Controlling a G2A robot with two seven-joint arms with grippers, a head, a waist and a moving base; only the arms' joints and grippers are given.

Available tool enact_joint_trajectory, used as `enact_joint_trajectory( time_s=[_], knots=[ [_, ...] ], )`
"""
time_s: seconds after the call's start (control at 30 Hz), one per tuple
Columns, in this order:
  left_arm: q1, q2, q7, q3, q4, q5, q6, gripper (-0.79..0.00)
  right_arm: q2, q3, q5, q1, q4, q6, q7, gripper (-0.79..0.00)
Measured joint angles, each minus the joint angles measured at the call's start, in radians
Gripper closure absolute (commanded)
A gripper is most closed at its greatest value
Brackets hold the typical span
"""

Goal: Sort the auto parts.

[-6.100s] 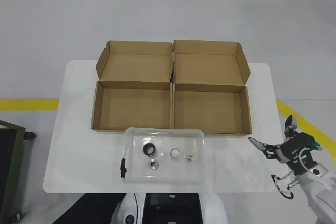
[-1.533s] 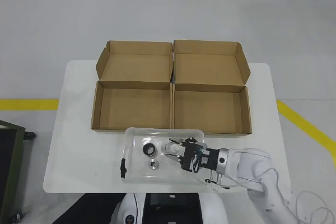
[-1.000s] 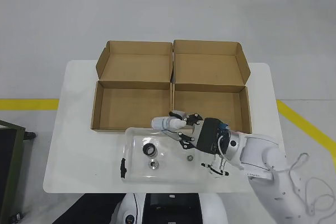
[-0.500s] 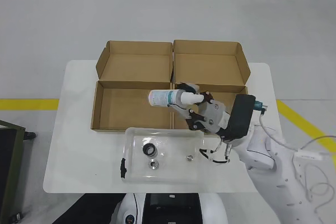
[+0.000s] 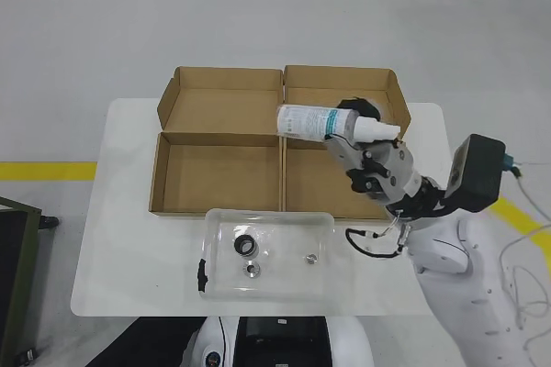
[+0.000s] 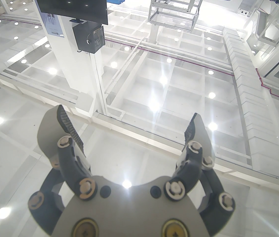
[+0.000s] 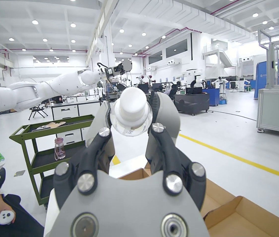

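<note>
My right jaws were clamped on the white bottle (image 5: pixel 317 120) near its cap end, holding it sideways above the far part of the right-hand cardboard box (image 5: pixel 335 188). I judged it best to lower the bottle well inside that box before releasing, so it would not roll or bounce out. The left jaws stood wide open, empty, aimed at the ceiling. The bottle hung high above the table, and the bits in the clear tray (image 5: pixel 271 215) were too small to identify.

Right claw (image 7: pixel 131 113) raised, clamped (on a bottle (image 5: pixel 308 120)); left claw (image 6: pixel 127 113) spread, pointing up.
</note>
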Motion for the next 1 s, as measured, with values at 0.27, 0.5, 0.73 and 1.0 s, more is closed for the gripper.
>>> enact_joint_trajectory(
  time_s=[0.27, 0.5, 0.73, 1.0],
  knots=[
    [0.000, 0.000, 0.000, 0.000, 0.000, 0.000, 0.000, -0.785, -0.009, -0.015, 0.091, 0.012, 0.007, -0.042, -0.051, 0.000],
    [0.000, 0.000, 0.000, 0.000, 0.000, 0.000, 0.000, -0.785, -0.012, -0.013, 0.124, 0.016, 0.012, -0.085, -0.049, 0.000],
    [0.000, 0.000, 0.000, 0.000, 0.000, 0.000, 0.000, -0.785, -0.015, -0.028, 0.123, 0.014, 0.031, -0.123, -0.016, 0.000],
    [0.000, 0.000, 0.000, 0.000, 0.000, 0.000, 0.000, -0.785, -0.011, -0.045, 0.058, 0.010, 0.055, -0.173, 0.082, 0.000]
  ],
)
